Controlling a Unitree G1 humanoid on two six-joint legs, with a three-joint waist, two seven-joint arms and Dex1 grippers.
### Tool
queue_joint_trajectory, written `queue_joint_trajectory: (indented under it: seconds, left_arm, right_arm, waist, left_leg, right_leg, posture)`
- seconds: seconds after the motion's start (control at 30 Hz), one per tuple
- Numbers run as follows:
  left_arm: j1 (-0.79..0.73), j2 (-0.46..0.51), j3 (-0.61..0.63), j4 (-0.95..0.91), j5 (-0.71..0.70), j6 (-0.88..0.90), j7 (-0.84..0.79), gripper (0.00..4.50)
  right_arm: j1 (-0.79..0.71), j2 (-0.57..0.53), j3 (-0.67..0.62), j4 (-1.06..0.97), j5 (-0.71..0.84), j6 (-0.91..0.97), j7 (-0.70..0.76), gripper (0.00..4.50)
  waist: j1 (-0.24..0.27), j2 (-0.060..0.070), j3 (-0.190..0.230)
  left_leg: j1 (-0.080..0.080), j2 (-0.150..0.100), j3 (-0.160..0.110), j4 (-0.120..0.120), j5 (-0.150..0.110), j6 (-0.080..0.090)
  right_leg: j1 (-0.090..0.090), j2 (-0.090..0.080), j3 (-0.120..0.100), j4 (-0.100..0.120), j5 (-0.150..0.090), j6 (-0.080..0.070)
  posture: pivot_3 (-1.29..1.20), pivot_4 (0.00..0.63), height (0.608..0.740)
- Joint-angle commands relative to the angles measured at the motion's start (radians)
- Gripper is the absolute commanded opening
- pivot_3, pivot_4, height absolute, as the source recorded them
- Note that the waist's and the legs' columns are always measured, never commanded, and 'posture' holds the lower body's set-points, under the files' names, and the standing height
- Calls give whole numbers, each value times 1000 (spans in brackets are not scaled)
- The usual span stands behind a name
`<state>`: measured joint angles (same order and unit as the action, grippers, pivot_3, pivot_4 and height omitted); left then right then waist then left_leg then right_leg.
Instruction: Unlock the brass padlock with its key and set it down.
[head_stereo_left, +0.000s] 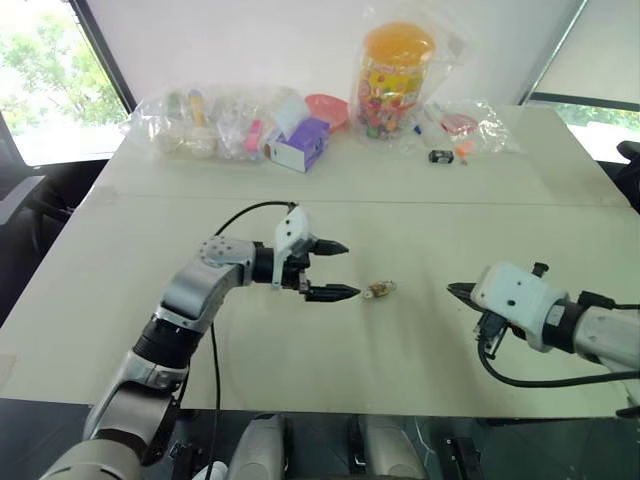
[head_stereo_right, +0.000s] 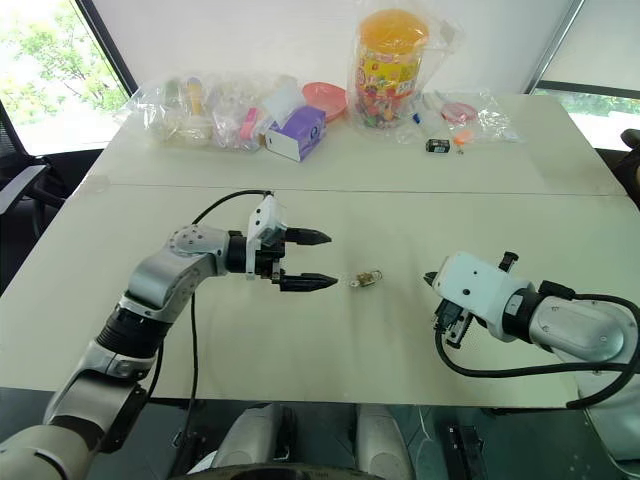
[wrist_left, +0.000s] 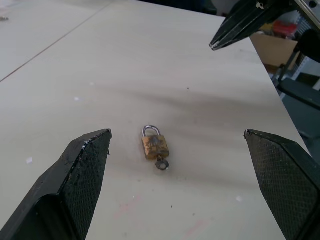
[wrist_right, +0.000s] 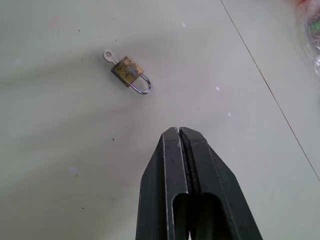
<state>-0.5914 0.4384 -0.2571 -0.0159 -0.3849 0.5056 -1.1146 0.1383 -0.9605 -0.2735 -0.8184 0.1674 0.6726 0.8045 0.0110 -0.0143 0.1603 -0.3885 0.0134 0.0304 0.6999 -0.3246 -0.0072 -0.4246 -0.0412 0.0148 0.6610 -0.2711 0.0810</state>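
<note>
Near the middle of the counter lies the small brass padlock, key inserted; the spread left gripper should pinch its body, while the right gripper, pressed together, must open for the key.

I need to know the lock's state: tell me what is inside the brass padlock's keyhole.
A small silvery key sits in the brass padlock, its round bow sticking out opposite the shackle. The blade is hidden inside the body. The padlock lies flat on the table, untouched by either gripper.

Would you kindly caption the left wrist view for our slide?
Brass padlock, key inserted, lying on the table between the left gripper's open jaws.
</note>
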Motion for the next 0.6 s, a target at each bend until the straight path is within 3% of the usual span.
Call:
queue_joint_trajectory:
  seconds: [0.03,0.6]
  left_arm:
    - [5,9,16,-48,-21,-1,-15,4446]
    - [40,47,33,-123,-38,47,27,4446]
  right_arm:
    - [-29,-8,15,-9,8,-7,-2,0]
    - [-108,-20,102,93,2,-93,38,0]
  waist:
    - [0,0,0]
    - [0,0,0]
  left_leg:
    - [0,0,0,0,0,0]
    - [0,0,0,0,0,0]
  right_leg:
    - [0,0,0,0,0,0]
    - [0,0,0,0,0,0]
  posture:
    - [0,150,735]
    - [0,150,735]
